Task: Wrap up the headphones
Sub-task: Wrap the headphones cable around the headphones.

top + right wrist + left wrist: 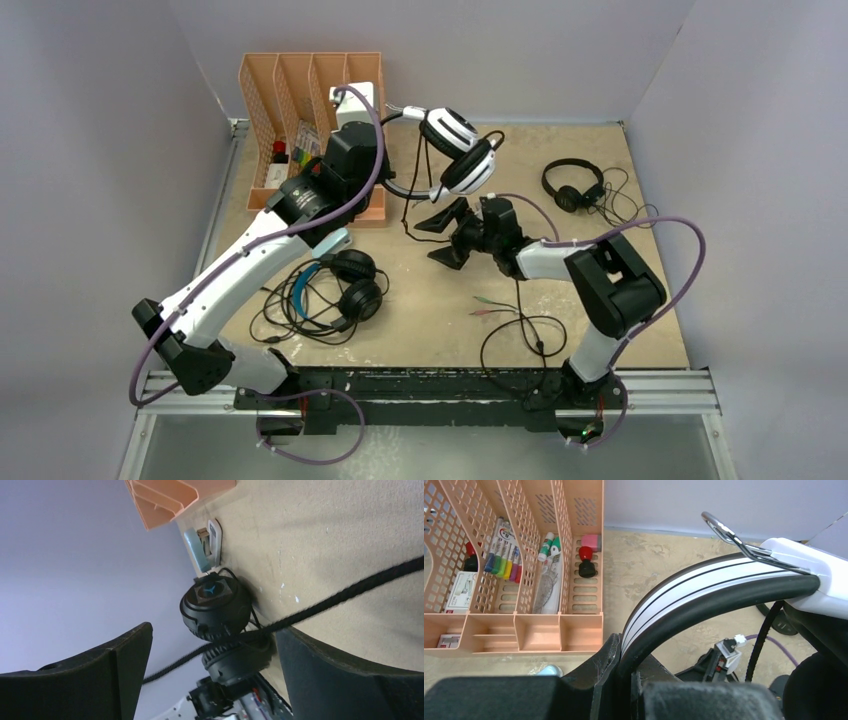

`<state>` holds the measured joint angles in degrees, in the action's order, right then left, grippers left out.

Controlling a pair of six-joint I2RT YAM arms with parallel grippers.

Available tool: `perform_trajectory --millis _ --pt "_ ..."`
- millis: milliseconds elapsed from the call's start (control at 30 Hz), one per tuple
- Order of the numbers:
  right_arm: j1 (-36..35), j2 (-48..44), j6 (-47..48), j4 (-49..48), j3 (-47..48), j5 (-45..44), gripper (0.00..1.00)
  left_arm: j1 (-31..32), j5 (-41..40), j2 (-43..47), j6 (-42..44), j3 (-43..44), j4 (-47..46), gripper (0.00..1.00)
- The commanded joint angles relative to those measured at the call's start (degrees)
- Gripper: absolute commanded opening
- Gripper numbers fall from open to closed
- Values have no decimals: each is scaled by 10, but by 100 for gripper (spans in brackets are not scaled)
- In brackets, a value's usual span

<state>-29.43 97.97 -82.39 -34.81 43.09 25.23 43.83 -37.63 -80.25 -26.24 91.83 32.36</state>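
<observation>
Left-wrist view alone: left gripper (626,677) clamped on white-and-black headset (704,582), band black-striped. Overhead: headset at twelve o'clock; right gripper (430,245) spread wide.

Tan tabletop (620,300), scuffed. Far left: peach slotted organizer (290,90), upright, markers in its slots. Near left: blue-banded headset (340,285) lying flat amid its tangled cord. Far right: slim black headset (573,185), cord loose beside it. Near centre-right: black cable (515,340), looped on the surface.
</observation>
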Motion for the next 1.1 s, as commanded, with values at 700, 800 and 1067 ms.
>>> perform_trajectory --millis 700,800,1067 --pt "-6 -86 192 -52 -80 30 0 -7 -61 84 -15 -2 -85 0" --pt "-15 -83 229 -49 -73 131 0 -9 -71 84 -25 -20 -114 0" --pt "-18 -173 305 30 -100 169 0 -21 -78 79 -33 -26 -120 0"
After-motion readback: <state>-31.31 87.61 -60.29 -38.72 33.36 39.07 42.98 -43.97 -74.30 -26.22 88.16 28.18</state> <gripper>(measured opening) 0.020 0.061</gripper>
